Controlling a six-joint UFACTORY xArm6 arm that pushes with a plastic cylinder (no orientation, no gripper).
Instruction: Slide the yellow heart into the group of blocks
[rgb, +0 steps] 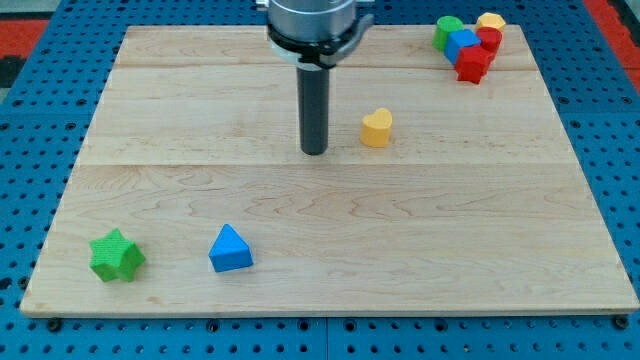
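The yellow heart (376, 128) lies alone on the wooden board, a little right of centre in the upper half. My tip (314, 151) rests on the board just left of the heart, a small gap apart. The group of blocks sits at the board's top right corner: a green block (447, 31), a blue block (463, 44), a red block (473, 64), another red block (489, 39) and a yellow block (491, 21), packed close together.
A green star (116, 256) sits near the bottom left corner of the board (330, 230). A blue triangle (230, 249) lies to its right. Blue pegboard surrounds the board on all sides.
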